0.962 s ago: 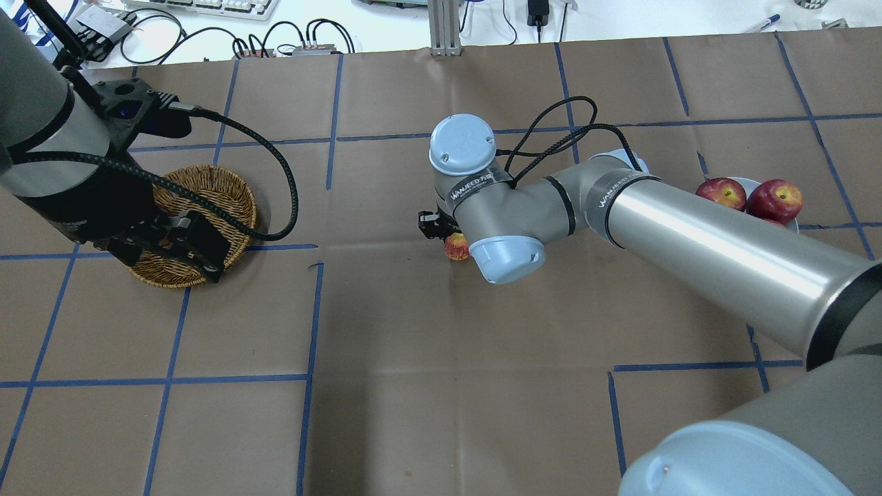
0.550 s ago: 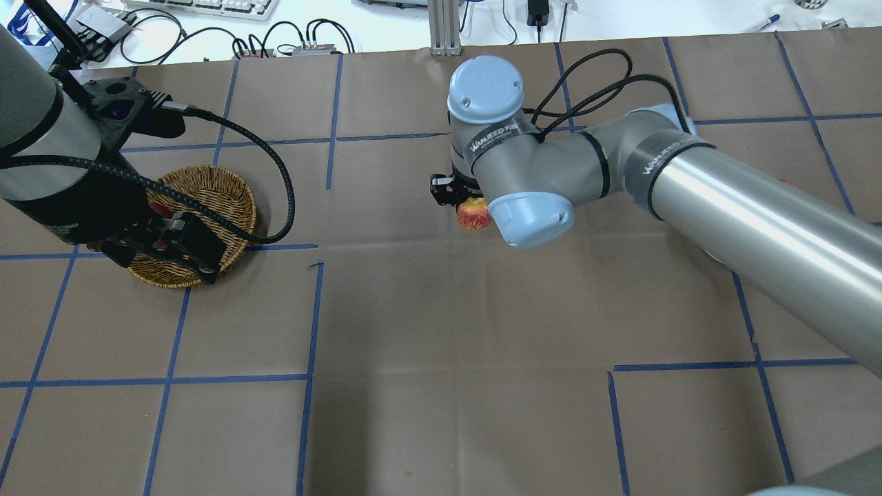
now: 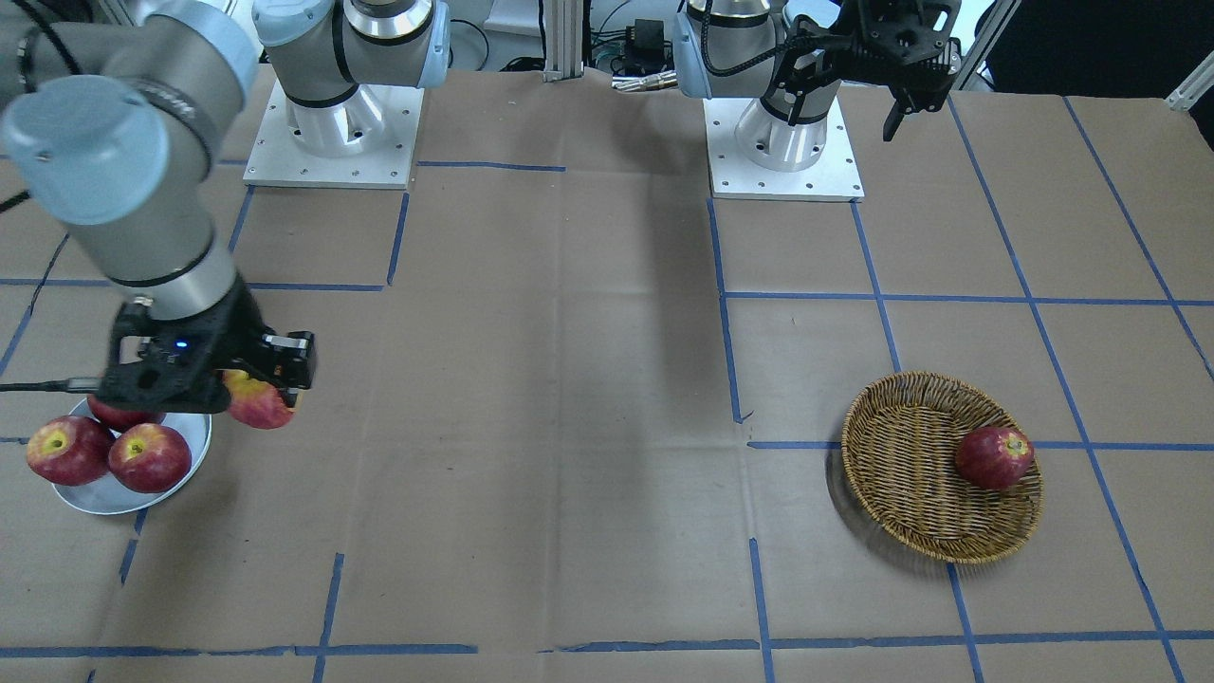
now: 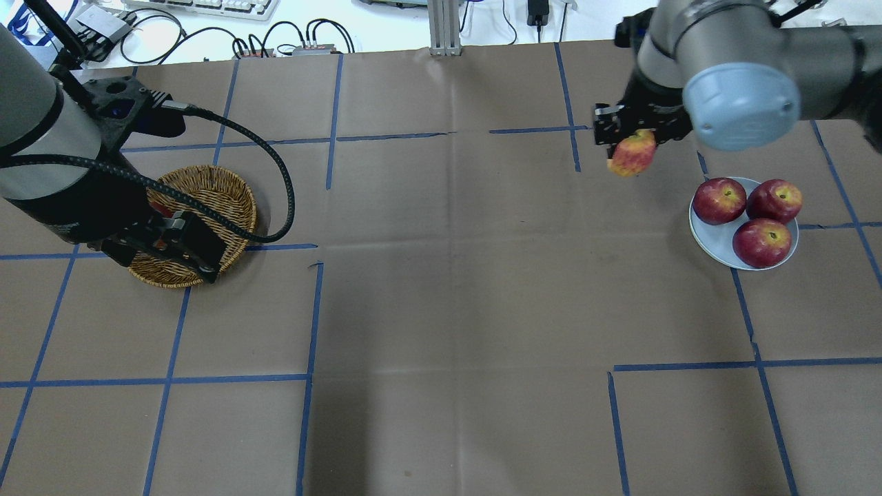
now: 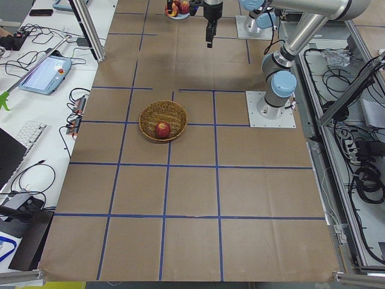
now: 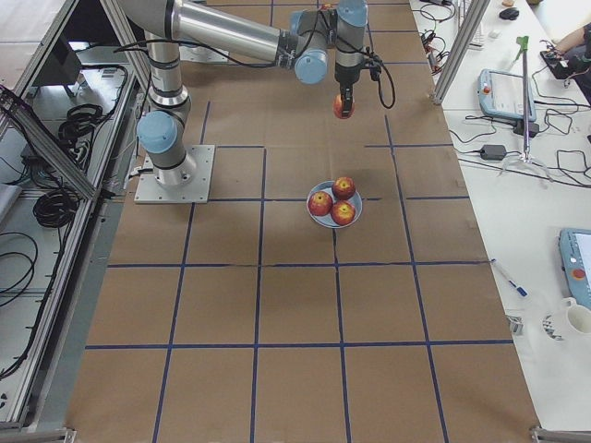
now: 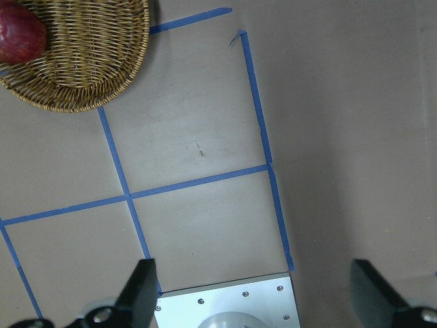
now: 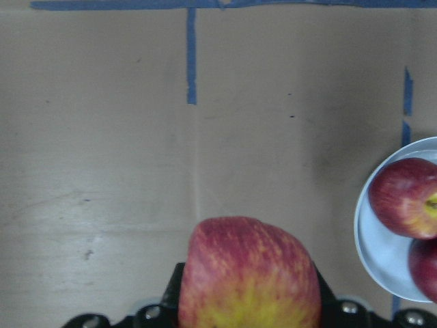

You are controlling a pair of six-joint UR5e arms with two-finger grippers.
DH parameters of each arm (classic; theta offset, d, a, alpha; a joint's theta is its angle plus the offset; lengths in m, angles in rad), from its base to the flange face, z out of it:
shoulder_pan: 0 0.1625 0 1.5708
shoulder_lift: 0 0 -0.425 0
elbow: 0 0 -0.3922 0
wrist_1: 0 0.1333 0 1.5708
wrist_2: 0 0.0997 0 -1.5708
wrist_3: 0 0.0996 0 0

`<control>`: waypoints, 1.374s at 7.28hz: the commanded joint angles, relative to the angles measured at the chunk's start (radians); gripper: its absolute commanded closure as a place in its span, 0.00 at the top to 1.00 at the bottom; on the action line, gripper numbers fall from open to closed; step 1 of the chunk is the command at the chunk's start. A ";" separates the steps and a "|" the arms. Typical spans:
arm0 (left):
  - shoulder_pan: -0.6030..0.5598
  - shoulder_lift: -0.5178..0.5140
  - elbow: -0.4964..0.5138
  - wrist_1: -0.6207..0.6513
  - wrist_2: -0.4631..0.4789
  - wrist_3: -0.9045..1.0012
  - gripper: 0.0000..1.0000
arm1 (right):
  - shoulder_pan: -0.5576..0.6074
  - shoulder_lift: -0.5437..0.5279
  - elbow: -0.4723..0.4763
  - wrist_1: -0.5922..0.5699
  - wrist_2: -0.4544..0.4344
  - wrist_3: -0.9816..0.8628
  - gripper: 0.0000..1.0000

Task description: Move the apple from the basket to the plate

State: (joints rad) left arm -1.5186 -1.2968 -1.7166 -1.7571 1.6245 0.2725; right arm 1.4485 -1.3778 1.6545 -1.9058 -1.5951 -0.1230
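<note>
My right gripper [image 4: 634,141] is shut on the apple [image 4: 632,156], pinkish-red with yellow streaks, and holds it in the air. It hangs just left of and beyond the white plate [image 4: 711,238] in the overhead view. The right wrist view shows the apple [image 8: 249,280] between the jaws and the plate [image 8: 381,253] at the right edge. The wicker basket [image 4: 224,189] sits at the left. My left gripper [image 7: 251,273] is open and empty, raised high on the robot's side of the basket [image 7: 89,61].
Three dark-red apples [image 4: 719,200] fill the plate. One dark-red apple [image 3: 993,457] lies in the basket [image 3: 901,474]. Blue tape lines grid the brown paper table. Cables and a keyboard lie beyond the far edge.
My right arm has carried the apple from the middle of the table to the right and farther out, up beside the plate. The left arm has barely moved.
</note>
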 commanded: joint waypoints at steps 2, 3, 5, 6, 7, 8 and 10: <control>0.000 -0.006 0.002 0.001 0.000 -0.001 0.99 | -0.270 0.000 0.068 -0.034 0.015 -0.345 0.51; 0.000 -0.009 0.003 0.001 0.000 -0.001 0.99 | -0.321 0.009 0.082 -0.088 0.015 -0.425 0.51; 0.000 -0.004 0.002 0.001 0.000 -0.001 0.99 | -0.349 0.078 0.094 -0.175 0.017 -0.472 0.51; -0.002 -0.004 0.000 0.001 0.000 -0.001 0.99 | -0.349 0.097 0.100 -0.177 0.017 -0.474 0.51; 0.000 -0.004 0.000 0.001 0.000 -0.001 0.99 | -0.349 0.102 0.111 -0.180 0.017 -0.475 0.51; 0.000 -0.004 0.000 0.001 0.000 -0.001 0.99 | -0.350 0.103 0.120 -0.183 0.015 -0.475 0.51; -0.002 -0.004 0.002 0.001 0.000 -0.001 0.99 | -0.350 0.118 0.140 -0.206 0.015 -0.475 0.51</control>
State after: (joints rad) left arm -1.5189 -1.3009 -1.7163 -1.7564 1.6245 0.2715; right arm 1.0988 -1.2700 1.7825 -2.1026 -1.5798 -0.5980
